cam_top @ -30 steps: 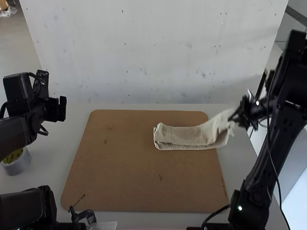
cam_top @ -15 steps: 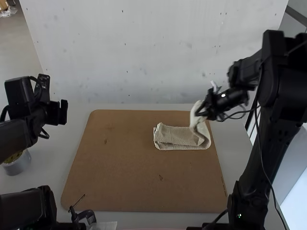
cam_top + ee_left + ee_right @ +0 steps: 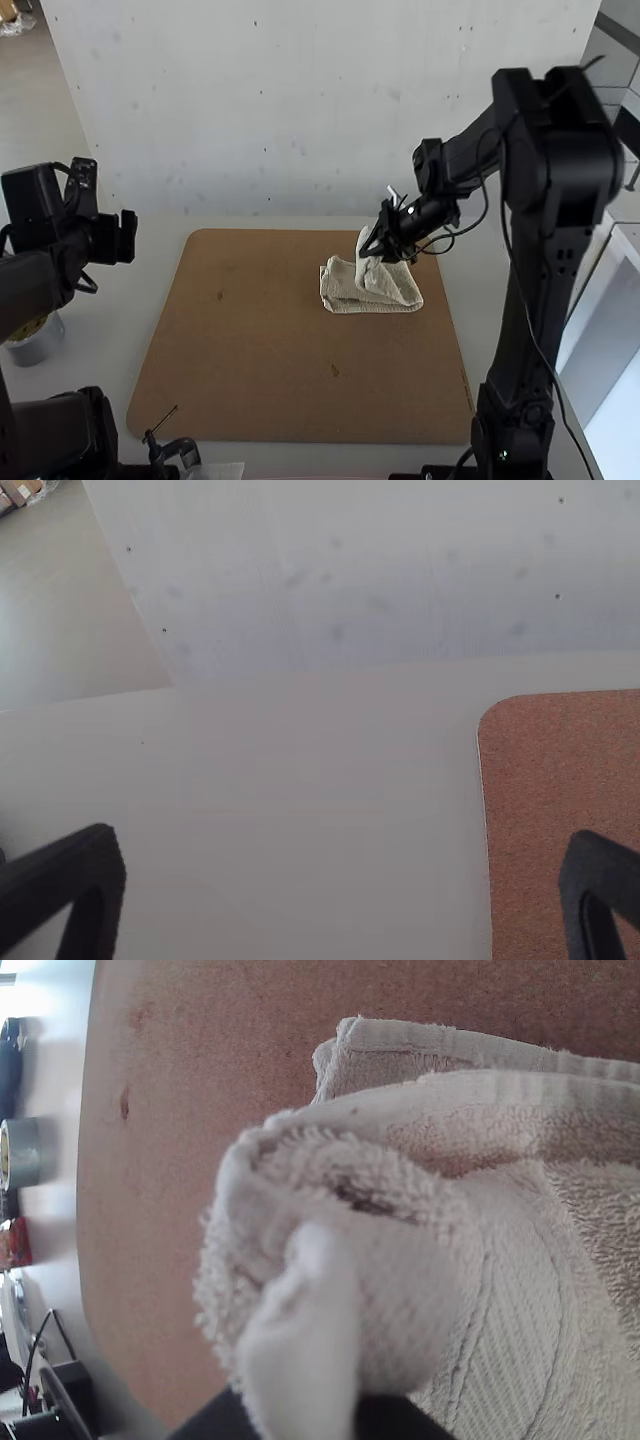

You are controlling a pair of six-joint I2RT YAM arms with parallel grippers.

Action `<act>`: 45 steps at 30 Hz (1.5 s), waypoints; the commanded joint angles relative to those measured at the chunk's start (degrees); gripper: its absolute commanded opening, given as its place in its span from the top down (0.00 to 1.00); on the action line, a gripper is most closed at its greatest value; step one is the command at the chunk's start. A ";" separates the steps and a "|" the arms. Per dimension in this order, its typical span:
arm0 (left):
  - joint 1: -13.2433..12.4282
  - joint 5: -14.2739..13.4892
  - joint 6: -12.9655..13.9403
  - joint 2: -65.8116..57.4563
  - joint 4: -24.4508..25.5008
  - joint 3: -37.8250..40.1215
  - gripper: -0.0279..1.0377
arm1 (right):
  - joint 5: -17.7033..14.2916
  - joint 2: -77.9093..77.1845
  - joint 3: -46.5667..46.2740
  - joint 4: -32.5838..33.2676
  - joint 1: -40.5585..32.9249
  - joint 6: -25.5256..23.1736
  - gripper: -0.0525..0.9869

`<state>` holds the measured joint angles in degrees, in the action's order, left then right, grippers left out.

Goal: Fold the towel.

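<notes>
While a roll of tape sits on the tabletop off the left edge of the brown board, the left gripper hangs empty, its fingers spread wide. To the right, the beige towel lies near the board's far right corner, one end lifted and doubled back over the layers beneath. The right gripper clenches that raised end. Light and soft by its look, the towel should bend readily and resist slipping, with nothing fragile about it, though its loose layers could bunch or drag. Its upper layer's end, clear of the cloth below, appears the best hold for laying the fold flat.
</notes>
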<state>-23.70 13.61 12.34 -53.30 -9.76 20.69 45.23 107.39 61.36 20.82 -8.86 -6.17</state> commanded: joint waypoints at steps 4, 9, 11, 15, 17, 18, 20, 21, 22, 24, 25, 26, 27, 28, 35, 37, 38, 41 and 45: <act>-0.91 1.69 -0.82 0.21 -0.52 -0.74 0.06 | -1.11 5.02 4.03 -2.80 -3.71 -3.58 0.92; -1.34 2.04 -1.79 0.39 -0.52 -0.91 0.06 | -1.81 8.18 6.84 -3.94 -6.08 -5.25 0.92; -1.52 2.21 -2.06 0.65 -0.52 -1.26 0.06 | -2.34 9.85 7.98 -4.12 -7.40 -5.25 0.91; -1.70 2.39 -2.85 2.23 -0.52 -1.97 0.06 | -5.77 13.02 10.00 -5.35 -9.95 -5.25 0.46; -1.96 2.57 -2.93 3.55 -0.52 -2.41 0.06 | -8.06 14.07 10.79 -6.05 -11.18 -5.25 0.15; -2.05 2.74 -3.02 4.08 -0.44 -2.49 0.06 | -8.58 14.33 11.06 -6.05 -11.70 -5.25 0.09; -2.05 3.01 -3.29 5.05 -0.35 -2.76 0.06 | -8.58 14.60 11.41 -5.53 -11.97 -5.25 0.01; -2.05 3.09 -3.29 5.49 -0.26 -2.85 0.06 | -8.93 13.81 11.32 -5.26 -11.97 -5.25 0.01; -2.05 3.36 -3.37 5.84 -0.26 -2.85 0.06 | -10.08 11.26 10.97 -5.00 -11.79 -5.25 0.01; -2.05 3.44 -3.46 6.10 -0.26 -2.93 0.06 | -10.96 6.60 10.53 -4.12 -10.82 -5.43 0.01; -2.05 3.44 -3.46 6.10 -0.26 -2.93 0.06 | -10.96 4.14 10.53 -3.24 -9.95 -5.69 0.01; -2.05 3.53 -3.72 6.10 -0.26 -3.02 0.06 | -11.04 1.41 10.44 -2.19 -9.15 -5.78 0.01; -2.05 3.71 -4.08 6.28 -0.26 -3.20 0.06 | -11.22 -1.40 10.18 -1.04 -8.10 -5.69 0.01; -2.05 3.80 -4.08 6.98 -0.17 -3.37 0.06 | -11.22 -3.86 9.92 0.19 -7.13 -5.60 0.01; -2.05 4.94 -4.16 11.99 2.20 -4.60 0.06 | -11.31 -17.22 2.88 5.28 -1.42 -3.32 0.01; -2.05 5.11 -4.16 12.69 2.38 -4.69 0.06 | -11.31 -18.80 -1.33 4.58 -0.45 -2.79 0.02; -2.05 5.20 -4.16 12.78 2.38 -4.69 0.06 | -11.31 -18.89 -3.27 4.05 -0.45 -2.88 0.05; -2.05 5.29 -4.16 12.78 2.38 -4.69 0.06 | -11.22 -16.34 -7.57 2.30 -2.65 -3.67 0.27; -2.14 5.29 -4.16 13.13 2.38 -4.96 0.06 | -11.83 -12.47 -8.10 -2.19 -7.13 -7.10 0.69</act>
<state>-25.12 18.04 8.69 -41.17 -7.09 15.84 33.93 93.56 52.53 21.06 -12.58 -10.79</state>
